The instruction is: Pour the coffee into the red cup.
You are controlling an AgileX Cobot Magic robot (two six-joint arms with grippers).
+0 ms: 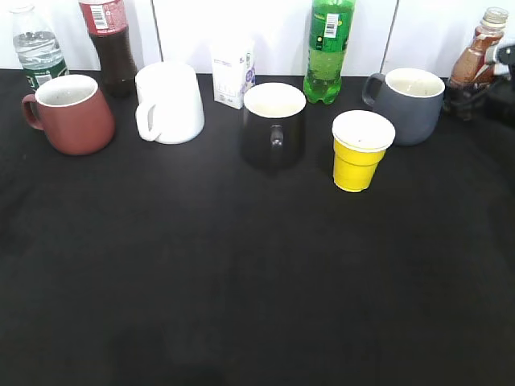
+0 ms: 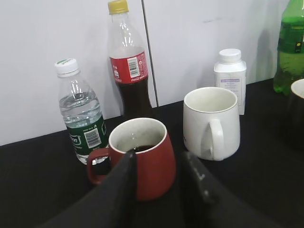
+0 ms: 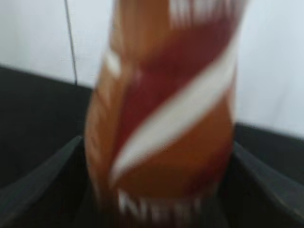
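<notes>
Right gripper (image 3: 159, 199) sits at the far right edge of the table (image 1: 257, 305), and it looks clenched on the coffee bottle (image 1: 475, 56), a finger (image 3: 42, 178) pressing in from either side; the wrist picture is blurred, so I'd call that likely, not certain. The bottle stands upright, cap on as far as I can tell.

The red cup (image 1: 74, 114) is at the opposite end of the row from that gripper, well apart from it, mouth up, handle turned outward. From the left wrist view there seems to be something dark already in the bottom of it.

Left gripper (image 2: 159, 190) is released, fingers spread, and the red cup is just ahead of it, between the finger tips in line of sight, not held.

To do this well, I'd say lift the bottle straight up first and keep it vertical for the whole crossing. Between the right gripper and the target stand a grey mug (image 1: 409, 103), a yellow cup (image 1: 358, 153), a black mug (image 1: 273, 125) and a white mug (image 1: 169, 103), with a green bottle (image 1: 328, 48) and a small white carton (image 1: 232, 72) behind.

The open room is the front half of the table, nearer the arms, bare cloth all the way across. Behind the red cup a water bottle (image 1: 36, 47) and a cola bottle (image 1: 111, 44) crowd the wall, so approaching from the front looks safer.
</notes>
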